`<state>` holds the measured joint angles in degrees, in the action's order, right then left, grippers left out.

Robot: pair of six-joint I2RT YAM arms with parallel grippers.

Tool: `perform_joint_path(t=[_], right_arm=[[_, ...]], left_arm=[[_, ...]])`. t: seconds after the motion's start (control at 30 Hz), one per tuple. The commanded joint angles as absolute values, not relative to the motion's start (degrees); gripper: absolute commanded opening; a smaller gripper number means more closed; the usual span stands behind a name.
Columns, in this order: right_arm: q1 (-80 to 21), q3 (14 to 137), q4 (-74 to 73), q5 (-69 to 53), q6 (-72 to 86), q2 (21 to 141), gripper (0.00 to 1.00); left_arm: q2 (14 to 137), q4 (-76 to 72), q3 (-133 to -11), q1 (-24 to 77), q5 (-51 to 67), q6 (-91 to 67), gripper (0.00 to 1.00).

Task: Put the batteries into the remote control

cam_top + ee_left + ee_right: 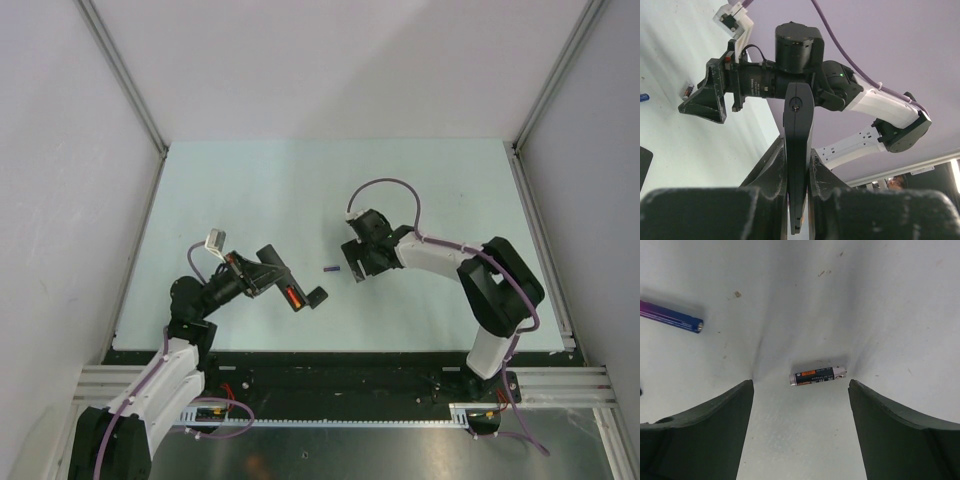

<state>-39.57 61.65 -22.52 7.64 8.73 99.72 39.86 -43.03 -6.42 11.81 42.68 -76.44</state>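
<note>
Left arm is folded at the elbow, wrist swung toward the middle, and the left gripper (pixel 798 181) is clamped on the remote control (pixel 799 125), which stands edge-on between its fingers. The right arm bends sharply at the elbow, with its forearm reaching left and its nose tipped down at the worktop (pixel 300 190). The right gripper (pixel 800 390) has its fingers spread wide, touching nothing. The dark battery (pixel 817 375) lies flat between them. The blue-purple battery (pixel 671 316) lies off to the side.
</note>
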Motion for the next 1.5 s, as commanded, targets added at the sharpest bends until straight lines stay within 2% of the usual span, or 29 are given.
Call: perform_joint_path(t=[0.0, 0.3, 0.9, 1.27, 1.47], right_arm=[[-39.0, 62.8, -20.8, 7.6, 6.1, 101.7, 0.8], [-36.7, 62.9, -19.8, 5.3, 4.7, 102.9, 0.76], [-36.7, 62.7, -20.9, 3.1, 5.0, 103.8, 0.57], [-36.4, 60.8, -20.9, 4.1, 8.2, 102.1, 0.36], [-36.0, 60.4, -20.0, 5.7, 19.1, 97.3, 0.2]], left_arm=[[39.6, -43.8, -6.5, 11.3, 43.2, -74.6, 0.0], [40.3, -43.4, -6.8, 11.3, 43.2, -73.8, 0.0], [41.0, -43.1, -6.6, 11.3, 42.9, -73.3, 0.0], [40.5, -43.0, -6.3, 11.3, 43.0, -73.3, 0.0], [40.2, -43.0, -6.4, 11.3, 43.0, -73.5, 0.0]])
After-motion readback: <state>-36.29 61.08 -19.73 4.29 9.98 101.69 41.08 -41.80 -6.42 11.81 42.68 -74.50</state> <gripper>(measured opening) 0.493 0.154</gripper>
